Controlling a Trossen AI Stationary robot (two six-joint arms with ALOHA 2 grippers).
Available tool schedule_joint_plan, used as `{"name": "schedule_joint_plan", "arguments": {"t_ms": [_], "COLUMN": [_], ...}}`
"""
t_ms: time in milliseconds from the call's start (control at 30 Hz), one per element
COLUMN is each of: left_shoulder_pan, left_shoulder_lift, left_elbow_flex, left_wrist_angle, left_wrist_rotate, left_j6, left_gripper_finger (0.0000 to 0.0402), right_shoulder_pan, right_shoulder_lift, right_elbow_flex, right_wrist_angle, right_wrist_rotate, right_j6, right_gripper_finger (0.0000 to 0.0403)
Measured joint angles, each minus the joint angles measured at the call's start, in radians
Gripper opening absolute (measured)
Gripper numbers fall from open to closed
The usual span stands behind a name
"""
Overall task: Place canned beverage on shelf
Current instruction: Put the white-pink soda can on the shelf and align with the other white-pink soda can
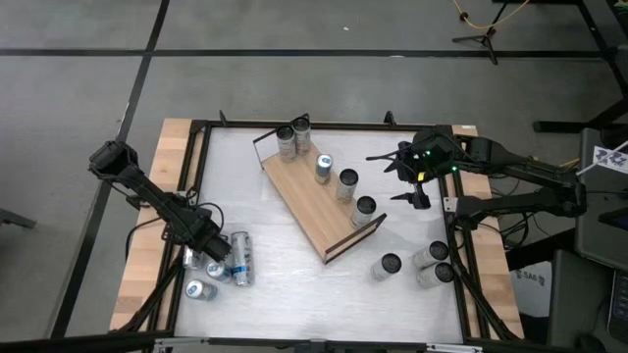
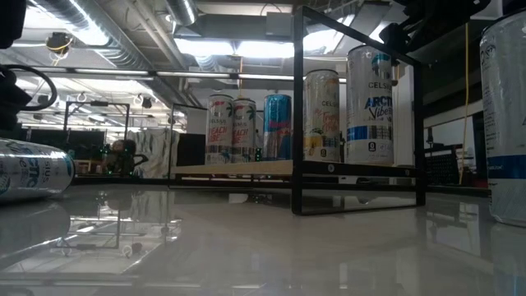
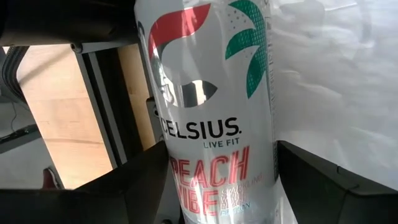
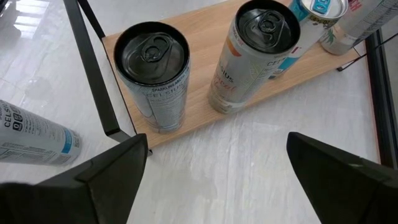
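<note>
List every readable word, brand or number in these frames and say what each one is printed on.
"CELSIUS", "LIVE FIT", "PEACH VIBE": Peach Vibe can between the left tool's fingers; the smaller print below is unreadable.
"CELSIUS", "ARCTIC Vibe": Arctic Vibe can on the shelf.
"PEACH": two cans farther along the shelf.
Partial "CELS": can standing on the table.
Other can text is too blurred.

The can (image 3: pixel 211 112) between the left hand's fingers reads "CELSIUS LIVE FIT" and "PEACH VIBE". On the shelf (image 2: pixel 238 168), one can (image 2: pixel 370 107) reads "CELSIUS" and "ARCTIC Vibe".
</note>
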Motion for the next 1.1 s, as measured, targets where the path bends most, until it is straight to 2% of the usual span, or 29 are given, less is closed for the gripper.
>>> {"name": "schedule_joint_plan", "arguments": {"t_ms": [300, 600, 933, 1100], "left_shoulder_pan": [-0.001, -0.001, 0.0, 0.001], "left_shoulder_lift": [0.0, 0.0, 0.001, 0.003], "left_elbow_flex": [-0.002, -0.002, 0.001, 0.046], "left_wrist_angle": [0.014, 0.015, 0.014, 0.012], "left_wrist_rotate": [0.003, -0.004, -0.01, -0.097], "left_j6": [-0.011, -0.031, -0.035, -0.037], "left_gripper_finger": [0.0272, 0.023, 0.0227, 0.0226], "right_shoulder_pan": [0.0, 0.0, 0.0, 0.0], "right_shoulder_lift": [0.0, 0.0, 0.0, 0.0], "right_elbow_flex": [0.0, 0.0, 0.0, 0.0], "right_wrist_angle": [0.0, 0.0, 0.0, 0.0], "right_wrist_rotate": [0.0, 0.0, 0.0, 0.0], "right_j6": [0.0, 0.0, 0.0, 0.0], "right_gripper_finger": [0.0379, 0.0379, 0.0379, 0.0379]}}
